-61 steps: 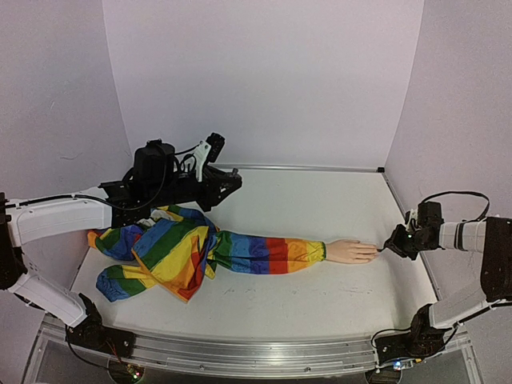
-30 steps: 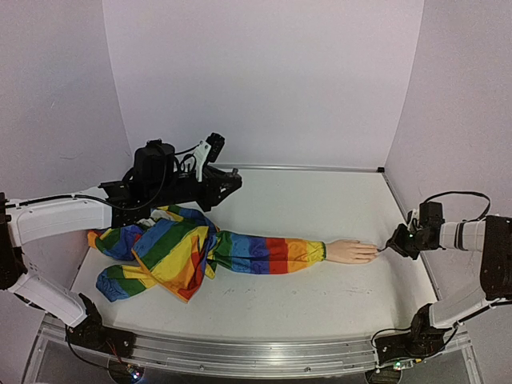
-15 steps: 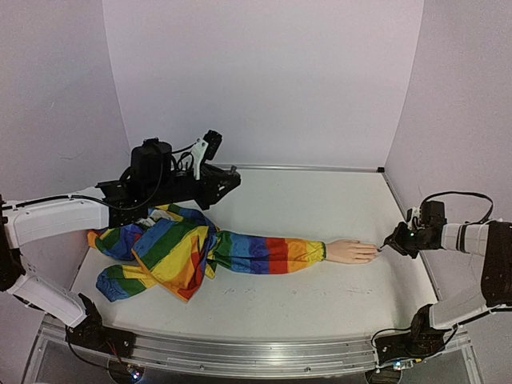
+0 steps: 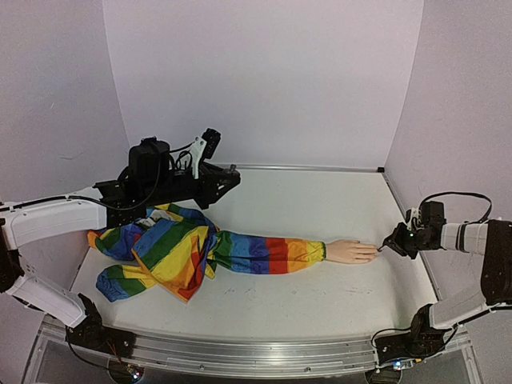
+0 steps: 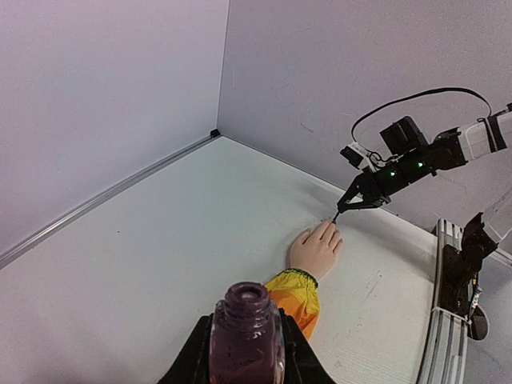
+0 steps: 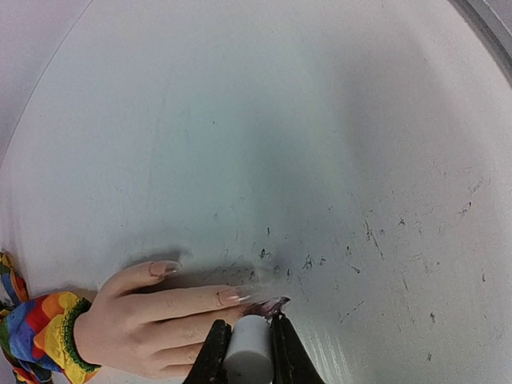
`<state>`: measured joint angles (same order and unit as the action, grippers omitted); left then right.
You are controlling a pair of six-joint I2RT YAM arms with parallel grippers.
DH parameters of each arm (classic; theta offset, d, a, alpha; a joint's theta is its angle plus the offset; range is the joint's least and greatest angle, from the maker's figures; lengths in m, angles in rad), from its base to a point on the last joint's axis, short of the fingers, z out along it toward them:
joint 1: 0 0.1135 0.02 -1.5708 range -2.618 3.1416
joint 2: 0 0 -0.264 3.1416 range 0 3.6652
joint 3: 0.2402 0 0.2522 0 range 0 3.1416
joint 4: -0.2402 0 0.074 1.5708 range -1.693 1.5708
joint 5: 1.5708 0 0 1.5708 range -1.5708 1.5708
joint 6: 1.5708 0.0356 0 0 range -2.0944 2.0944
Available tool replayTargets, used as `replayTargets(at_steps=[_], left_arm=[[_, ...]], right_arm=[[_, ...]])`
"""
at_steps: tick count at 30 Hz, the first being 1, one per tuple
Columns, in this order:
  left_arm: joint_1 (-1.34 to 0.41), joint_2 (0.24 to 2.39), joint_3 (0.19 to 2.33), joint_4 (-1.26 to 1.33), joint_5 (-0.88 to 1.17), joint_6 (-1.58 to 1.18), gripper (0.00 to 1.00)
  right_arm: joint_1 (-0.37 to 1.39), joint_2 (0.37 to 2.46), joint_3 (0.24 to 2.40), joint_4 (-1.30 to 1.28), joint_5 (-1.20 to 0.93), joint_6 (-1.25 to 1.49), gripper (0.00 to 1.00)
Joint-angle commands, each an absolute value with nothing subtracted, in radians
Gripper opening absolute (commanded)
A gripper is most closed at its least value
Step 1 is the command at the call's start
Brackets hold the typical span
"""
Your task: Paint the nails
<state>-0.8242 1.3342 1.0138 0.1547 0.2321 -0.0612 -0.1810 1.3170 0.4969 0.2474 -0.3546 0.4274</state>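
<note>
A pale mannequin hand (image 4: 350, 251) lies palm down on the table, with a rainbow-striped sleeve (image 4: 264, 253) behind it. My right gripper (image 6: 246, 334) is shut on the white cap of a polish brush (image 6: 245, 356). The brush tip rests on the middle finger's nail (image 6: 270, 305), which shows wet purple. The index nail (image 6: 231, 296) and thumb nail (image 6: 164, 269) look peach. My left gripper (image 5: 246, 352) is shut on an open bottle of dark purple polish (image 5: 246, 332), held above the sleeve's far left end (image 4: 200, 150).
The bunched rainbow garment (image 4: 156, 248) covers the table's left side. A purple back wall and side walls close in the white table (image 4: 320, 200). Small dark paint specks (image 6: 308, 262) mark the surface beyond the fingertips. A metal rail (image 4: 240, 352) runs along the near edge.
The left arm with the bottle has drifted slightly left and up. The right gripper stays at the fingertips with the brush, barely moving.
</note>
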Motion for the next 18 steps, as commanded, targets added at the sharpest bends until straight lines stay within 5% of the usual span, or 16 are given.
replayTargets(at_steps=[1, 18], left_arm=[[-0.828, 1.296, 1.044, 0.172, 0.225, -0.067, 0.00], [-0.828, 1.300, 1.047, 0.170, 0.220, -0.060, 0.00]], right_arm=[[-0.187, 1.336, 0.506, 0.231, -0.359, 0.424, 0.00], [-0.186, 1.350, 0.507, 0.238, -0.330, 0.431, 0.00]])
